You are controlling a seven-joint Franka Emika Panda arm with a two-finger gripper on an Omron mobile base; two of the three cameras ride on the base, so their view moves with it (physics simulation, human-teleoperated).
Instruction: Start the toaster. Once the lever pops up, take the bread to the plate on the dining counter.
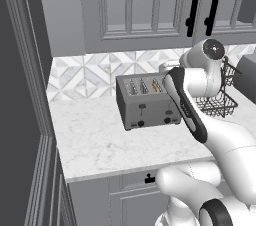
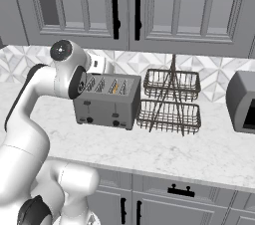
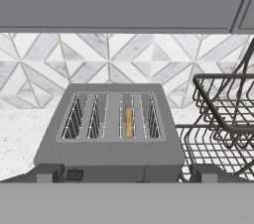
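Arm (image 1: 190, 105) is folded up from the base, elbow raised, forearm angled forward. Gripper (image 3: 127, 173) is levelled, jaws spread wide, nothing held; fingers (image 3: 49, 172) seen low in hand view.

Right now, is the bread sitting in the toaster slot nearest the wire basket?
No, in the hand view the bread sits in the toaster's third slot, with one empty slot between it and the wire basket.
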